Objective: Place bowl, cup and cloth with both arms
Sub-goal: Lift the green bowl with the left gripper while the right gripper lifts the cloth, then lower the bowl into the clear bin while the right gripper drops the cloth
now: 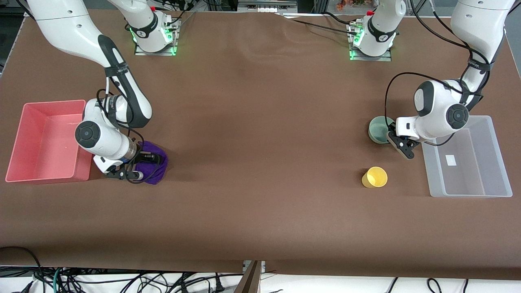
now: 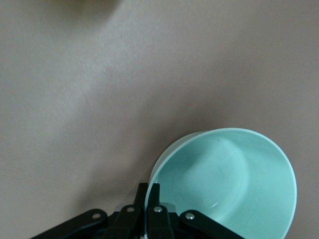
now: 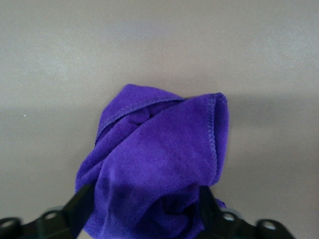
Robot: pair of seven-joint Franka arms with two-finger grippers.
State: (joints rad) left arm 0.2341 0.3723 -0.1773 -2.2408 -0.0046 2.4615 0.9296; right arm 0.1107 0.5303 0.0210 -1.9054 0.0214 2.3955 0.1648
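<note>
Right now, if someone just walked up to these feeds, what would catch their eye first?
Probably the purple cloth bunched between the right tool's spread fingers, on the table beside the pink bin at the right arm's end. Next, the left tool pinched shut on the rim of the green bowl, beside the clear bin. The yellow cup stands alone, nearer the front camera than the bowl.

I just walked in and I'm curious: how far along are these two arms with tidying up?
Nothing is binned yet. The left end effector is pinched on the bowl's rim; the right end effector straddles the cloth beside the pink bin. The cup waits near the clear bin.
</note>
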